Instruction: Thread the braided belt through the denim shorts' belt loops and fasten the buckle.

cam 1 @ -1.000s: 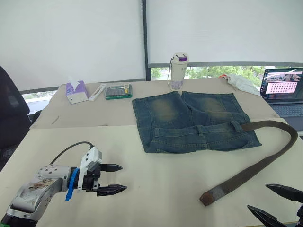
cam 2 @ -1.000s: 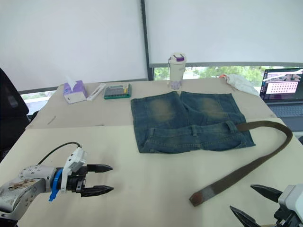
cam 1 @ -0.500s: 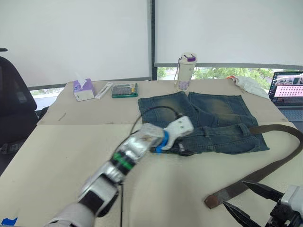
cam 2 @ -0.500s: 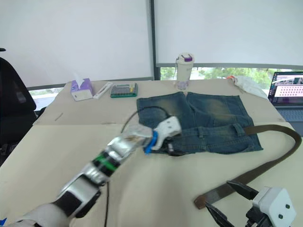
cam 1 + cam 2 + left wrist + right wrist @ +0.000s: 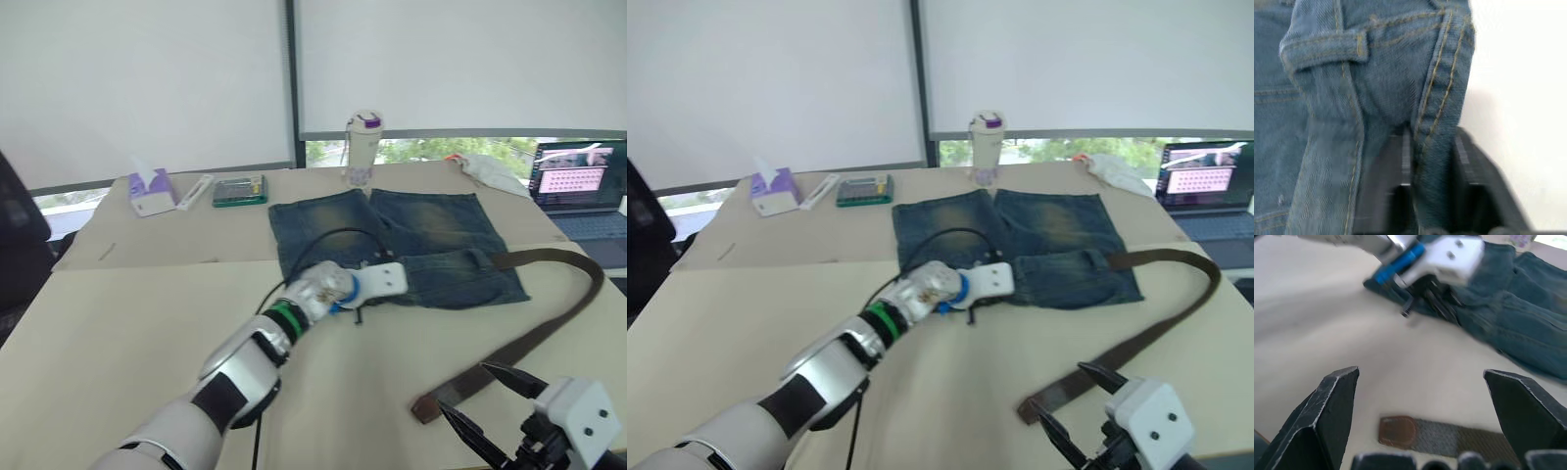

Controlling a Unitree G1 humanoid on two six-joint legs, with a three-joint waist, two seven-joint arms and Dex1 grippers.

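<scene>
The denim shorts (image 5: 431, 230) lie flat mid-table, waistband toward me. My left gripper (image 5: 1432, 147) is shut on the waistband's edge near its middle, denim pinched between both fingers, with a belt loop (image 5: 1322, 49) close by. The braided belt (image 5: 549, 323) curves from the shorts' right waistband out to the right and back toward me. Its leather tip (image 5: 423, 408) rests on the table. My right gripper (image 5: 465, 390) hovers open just above that tip (image 5: 1396, 431). The buckle is hidden from me.
Along the table's far edge stand a tissue box (image 5: 149, 191), a green case (image 5: 241, 191) and a white bottle with a purple lid (image 5: 361, 147). A white cloth (image 5: 485, 168) and an open laptop (image 5: 578, 186) sit at the far right.
My left arm has reached from the near left across to the shorts' waistband, and its fingers have closed on the denim. My right gripper has come up over the belt tip, still open.
</scene>
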